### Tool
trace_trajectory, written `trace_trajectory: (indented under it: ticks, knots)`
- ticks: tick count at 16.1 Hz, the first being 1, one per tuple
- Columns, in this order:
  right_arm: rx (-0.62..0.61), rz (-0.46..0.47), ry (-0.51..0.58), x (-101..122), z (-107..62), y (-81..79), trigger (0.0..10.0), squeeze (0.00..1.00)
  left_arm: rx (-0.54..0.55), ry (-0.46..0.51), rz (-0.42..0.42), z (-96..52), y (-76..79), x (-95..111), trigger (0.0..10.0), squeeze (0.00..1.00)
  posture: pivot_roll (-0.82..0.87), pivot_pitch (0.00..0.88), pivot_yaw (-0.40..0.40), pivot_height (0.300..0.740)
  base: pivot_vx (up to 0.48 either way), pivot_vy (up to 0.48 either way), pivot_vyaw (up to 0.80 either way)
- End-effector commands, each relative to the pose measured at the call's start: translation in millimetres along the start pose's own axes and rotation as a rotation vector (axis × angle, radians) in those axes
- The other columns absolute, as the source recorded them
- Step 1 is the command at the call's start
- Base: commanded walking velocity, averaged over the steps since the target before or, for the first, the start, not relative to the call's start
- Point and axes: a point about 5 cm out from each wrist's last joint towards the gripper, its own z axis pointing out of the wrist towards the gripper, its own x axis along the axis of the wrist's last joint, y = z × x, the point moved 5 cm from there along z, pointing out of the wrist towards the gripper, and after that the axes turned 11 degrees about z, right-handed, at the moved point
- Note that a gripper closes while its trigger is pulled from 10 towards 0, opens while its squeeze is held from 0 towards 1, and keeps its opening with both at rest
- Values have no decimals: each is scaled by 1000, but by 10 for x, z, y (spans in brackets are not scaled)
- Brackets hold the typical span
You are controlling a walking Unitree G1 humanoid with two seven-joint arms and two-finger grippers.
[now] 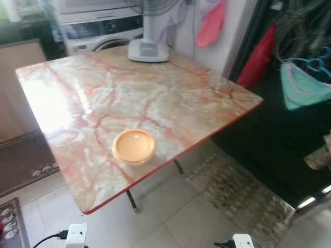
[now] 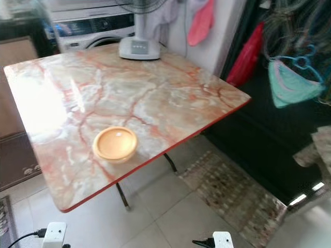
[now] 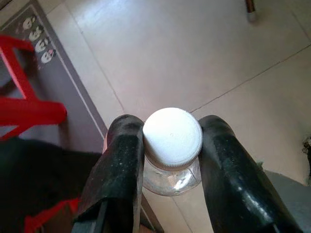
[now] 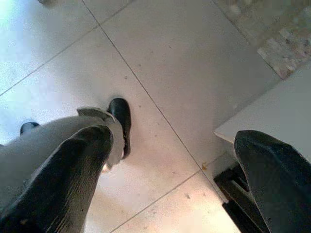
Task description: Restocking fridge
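In the left wrist view my left gripper (image 3: 171, 128) is shut on a clear plastic bottle (image 3: 172, 174), its two black fingers (image 3: 121, 160) pressed against the neck just under the white screw cap (image 3: 173, 137). The bottle hangs low over the tiled floor. My right gripper (image 4: 172, 138) is open and holds nothing, pointing down at pale floor tiles. A marble-patterned table (image 1: 155, 98) with a red rim stands in front of me, and a round orange bowl (image 1: 134, 146) sits near its front edge.
A white fan base (image 1: 148, 50) stands at the table's far edge, with a washing machine (image 1: 101, 31) behind it. A dark cabinet (image 1: 279, 134) hung with clothes is on the right. A patterned rug (image 1: 243, 196) lies before it. A red stool (image 3: 24, 111) is near my left arm.
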Motion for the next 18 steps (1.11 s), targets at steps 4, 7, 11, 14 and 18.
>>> trace_trajectory:
  ticks: [4,7,11,14,18]
  knots:
    - [-9,21,29,61,-6,43,10000,0,-13,-36,-10,-7,23,-77,10000,0,121,0,-55,740,0,190,0]
    - [-12,25,27,56,-7,52,10000,0,-12,-36,-12,-6,22,-73,10000,0,122,0,-58,740,0,322,0]
    - [-9,20,28,53,-8,49,10000,0,-13,-38,-15,-6,23,-76,10000,0,121,0,-59,740,0,324,0]
    - [-11,34,34,57,-8,50,10000,0,-9,-37,1,-5,12,-72,10000,0,123,0,-59,740,0,195,0]
    - [-15,15,17,43,-8,58,10000,0,-12,-35,8,-3,13,-65,10000,0,119,0,-59,740,0,0,-600]
